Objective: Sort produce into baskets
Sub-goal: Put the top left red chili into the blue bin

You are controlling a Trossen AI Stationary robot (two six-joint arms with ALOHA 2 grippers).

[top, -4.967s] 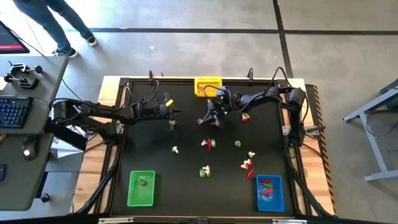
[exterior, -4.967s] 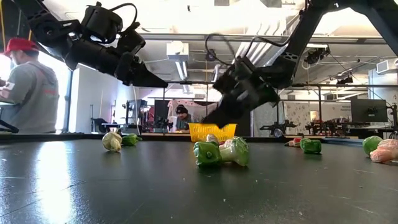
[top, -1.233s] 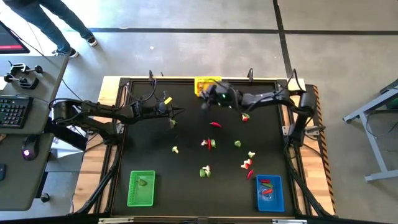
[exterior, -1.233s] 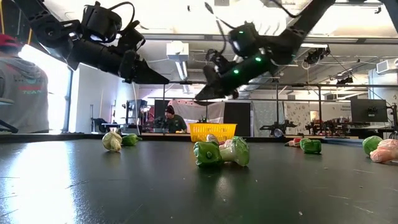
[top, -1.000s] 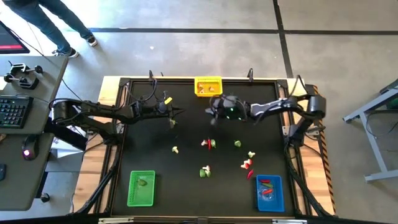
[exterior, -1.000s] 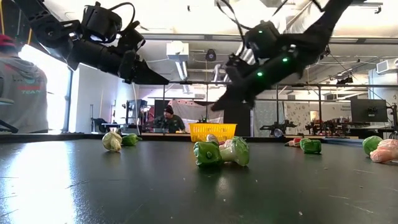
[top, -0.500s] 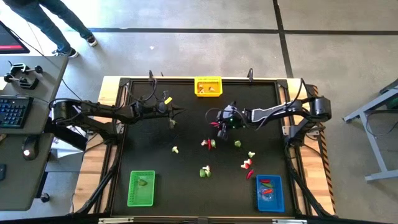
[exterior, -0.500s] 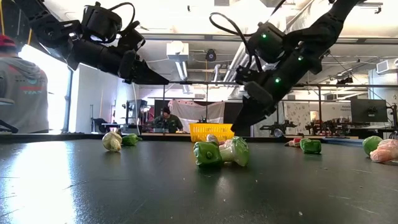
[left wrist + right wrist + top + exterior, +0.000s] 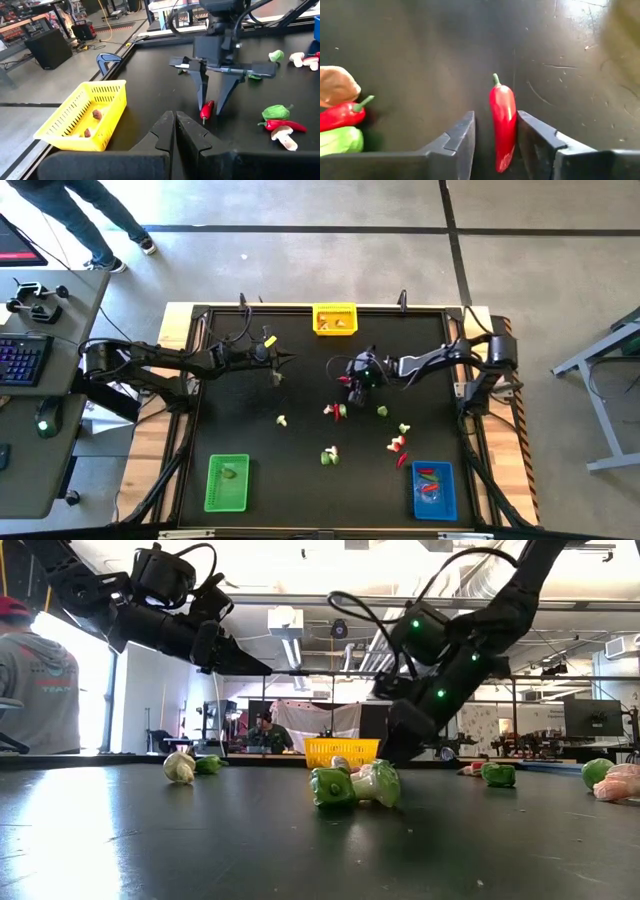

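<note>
1. Right now the right gripper (image 9: 495, 145) stands with its two fingers (image 9: 457, 142) parted and a red chili pepper (image 9: 502, 125) lying in the gap between them on the black table (image 9: 420, 50); neither pad visibly presses the pepper, so it looks straddled and not yet gripped.
2. Seen past those fingers, the pepper's long axis runs along the gap, stem end pointing away from the wrist, so the fingers would close across its narrow width, which I judge the right way to take it.
3. From the left wrist view the same gripper (image 9: 210, 102) points almost straight down with the pepper (image 9: 206, 111) between its tips, close to the table.
4. Just to one side lie another red pepper (image 9: 342, 114), a green piece (image 9: 337, 140) and a tan piece (image 9: 337, 85), near enough that a sideways slip could nudge them.
5. Farther out, the left gripper (image 9: 285, 360) hangs closed and empty over the table's left half, well apart from the pepper; the right arm is clearly the nearer one.
6. At the edges, the yellow basket (image 9: 335, 309) sits at the far side, the green basket (image 9: 213, 490) at the near left and the blue basket (image 9: 445, 500), already holding red pieces, at the near right.
</note>
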